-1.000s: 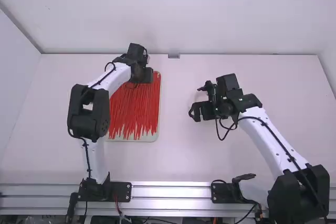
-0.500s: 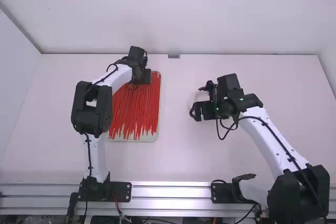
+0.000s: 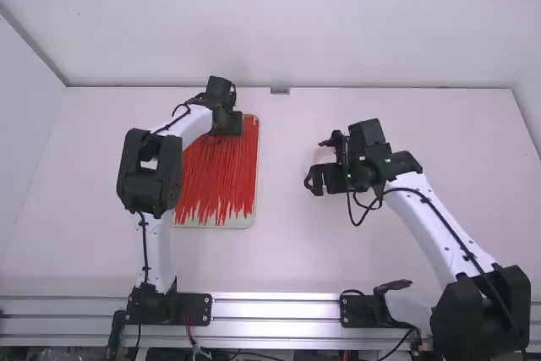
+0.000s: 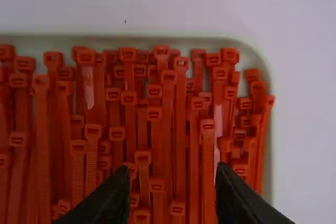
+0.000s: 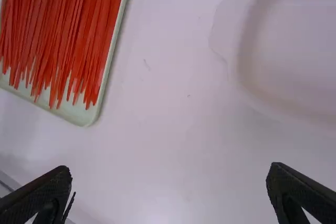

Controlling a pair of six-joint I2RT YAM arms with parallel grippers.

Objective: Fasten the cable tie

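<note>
"Fingers (image 4: 113, 198) of the left gripper (image 4: 172, 170), how do they stand?"

"Apart, with nothing clamped. In the left wrist view the two black tips sit over the red cable ties (image 4: 152, 103), and a few strands and their square heads lie in the gap. I cannot tell whether the tips touch the pile or hang just above it."

"And where is that gripper on the table?"

"From the high view the left gripper (image 3: 226, 121) is over the far right corner of the tray (image 3: 215, 224), at the end where the heads of the ties are bunched."

"So the ties are all in the tray?"

"Yes. The cable ties (image 3: 215, 171) lie as a loose red sheaf, heads at the far end and tails fanned toward the near edge. None is looped or fastened, as far as I can see. The tray itself lies flat on the white table (image 3: 380, 124), left of the middle."

"Now the right side."

"The right gripper (image 3: 319, 180) hangs over the table by a white dish, to the right of the tray and apart from it. Its fingers (image 5: 44, 192) are spread wide — nothing between them. In the right wrist view the tails of the ties (image 5: 58, 30) and the tray's rounded corner (image 5: 84, 118) show beyond them."
</note>
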